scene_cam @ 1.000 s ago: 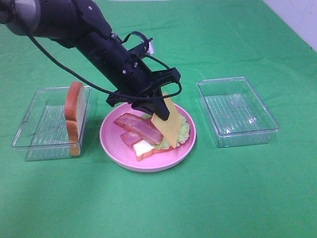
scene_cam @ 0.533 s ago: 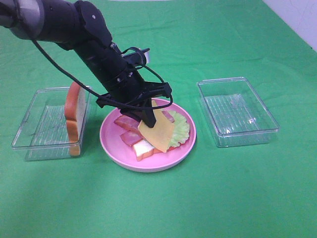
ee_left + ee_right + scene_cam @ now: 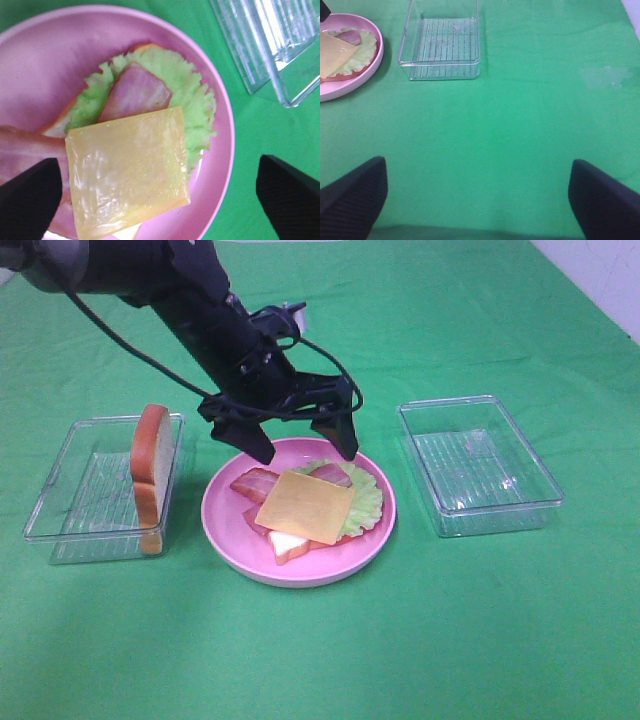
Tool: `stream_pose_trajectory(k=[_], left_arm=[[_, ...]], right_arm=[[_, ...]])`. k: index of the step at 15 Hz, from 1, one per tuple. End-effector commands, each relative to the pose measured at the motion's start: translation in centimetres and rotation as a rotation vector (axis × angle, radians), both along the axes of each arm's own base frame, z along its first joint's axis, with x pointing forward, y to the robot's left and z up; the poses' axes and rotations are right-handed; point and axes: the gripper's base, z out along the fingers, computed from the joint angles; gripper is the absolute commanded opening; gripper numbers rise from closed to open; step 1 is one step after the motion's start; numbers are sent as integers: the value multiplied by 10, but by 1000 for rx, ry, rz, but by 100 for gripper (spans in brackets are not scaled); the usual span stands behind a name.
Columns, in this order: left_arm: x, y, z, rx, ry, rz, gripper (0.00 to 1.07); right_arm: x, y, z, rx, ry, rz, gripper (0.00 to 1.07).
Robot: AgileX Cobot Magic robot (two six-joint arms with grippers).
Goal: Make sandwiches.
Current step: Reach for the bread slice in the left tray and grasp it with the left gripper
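Overhead, first. Item: sandwich stack on the pink plate [image 3: 375, 530], part built. Yellow cheese square [image 3: 305, 506] lies flat on top, over bacon strips [image 3: 250, 482], ruffled lettuce [image 3: 365, 500] and a bottom bread slice [image 3: 290, 545] whose corner shows at the near edge. Second bread slice [image 3: 152, 475] stands on edge in the left tray [image 3: 60, 525], well apart from the plate. Right tray [image 3: 480, 465] holds nothing. Left gripper [image 3: 297, 448] hangs above the far side of the plate, jaws spread wide, nothing between them.

Left wrist view. Cheese [image 3: 127, 170] seen close: thin, glossy, probably slippery and slightly flexible; its edges overhang the bacon [image 3: 140, 92] and lettuce [image 3: 200, 107]. Both fingertips [image 3: 30, 197] stand clear on either side of the stack.

Right wrist view. Right gripper [image 3: 477, 195] wide, empty, over bare green cloth [image 3: 520, 125]; plate and a tray visible far off.

Handling, judged: all pieces light toy plastic, stiff rather than fragile. The standing bread slice is best pinched across its flat faces near the top crust, then laid flat so the loose cheese is not pushed off.
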Motion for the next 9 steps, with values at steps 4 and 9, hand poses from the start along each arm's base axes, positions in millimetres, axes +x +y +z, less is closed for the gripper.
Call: stream_pose_trajectory(k=[4, 9], left_arm=[[16, 3, 95, 112, -114, -8, 102], [10, 26, 150, 250, -247, 61, 102]], right_arm=[[-3, 0, 0, 0, -39, 7, 94], [-3, 0, 0, -1, -39, 7, 94]])
